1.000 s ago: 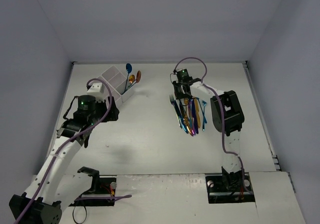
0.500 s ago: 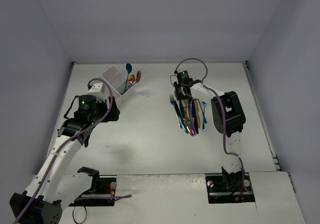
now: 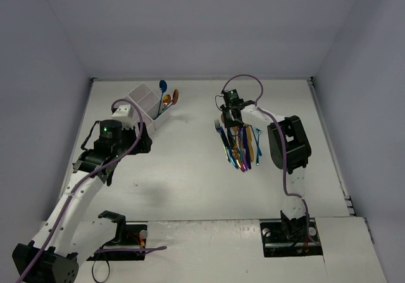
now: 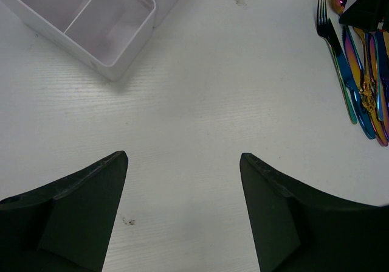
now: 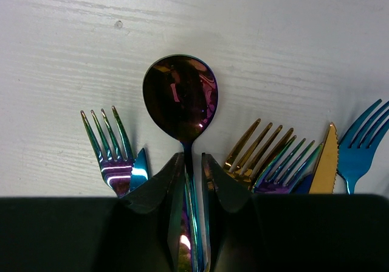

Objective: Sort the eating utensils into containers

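Straddling claw: right gripper (image 5: 191, 160), jaws narrow either side of the spoon (image 5: 180, 95) neck, bowl just ahead, likely for a single clean pick; firm contact unclear.
Idle claw: left gripper (image 4: 182, 162) wide, empty; white box (image 4: 135, 47) ahead-left.
Hidden: forks (image 5: 109, 144) flank the right claw, handles under its body.

white arms (image 3: 69, 201) with black joints (image 3: 288, 145), looping purple cables (image 3: 243, 76), small green lights (image 3: 103, 131), and matte black wedge-shaped fingers (image 4: 73, 205).
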`<control>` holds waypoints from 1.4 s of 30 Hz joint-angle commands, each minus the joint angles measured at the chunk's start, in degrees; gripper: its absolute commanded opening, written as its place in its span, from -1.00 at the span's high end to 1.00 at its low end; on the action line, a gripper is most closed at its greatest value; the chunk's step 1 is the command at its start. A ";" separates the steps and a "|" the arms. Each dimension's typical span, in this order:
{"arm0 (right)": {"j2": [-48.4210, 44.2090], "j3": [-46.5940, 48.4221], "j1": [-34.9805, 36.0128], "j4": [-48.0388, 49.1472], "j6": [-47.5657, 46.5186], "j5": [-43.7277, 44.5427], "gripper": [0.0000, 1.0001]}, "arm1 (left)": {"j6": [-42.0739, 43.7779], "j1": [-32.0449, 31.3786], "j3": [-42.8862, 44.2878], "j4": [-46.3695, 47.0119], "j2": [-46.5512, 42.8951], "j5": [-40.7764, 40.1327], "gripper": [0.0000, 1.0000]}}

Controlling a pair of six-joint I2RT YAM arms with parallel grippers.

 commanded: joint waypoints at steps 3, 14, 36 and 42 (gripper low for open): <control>-0.35 -2.19 0.17 -9.77 0.14 0.84 0.71 | -0.36 -0.15 1.19 1.56 -0.59 0.77 -0.43; 0.38 1.47 0.07 -9.96 -1.86 -0.23 1.00 | -0.36 -0.15 1.61 0.78 -1.36 1.30 -0.43; -16.44 0.44 3.76 -5.10 -6.43 1.36 1.00 | -2.91 -0.15 3.93 3.17 -1.83 6.59 -0.43; -23.88 -3.76 11.33 -1.66 -7.10 -1.50 1.00 | -7.87 -0.28 5.76 9.06 -0.09 11.91 -0.43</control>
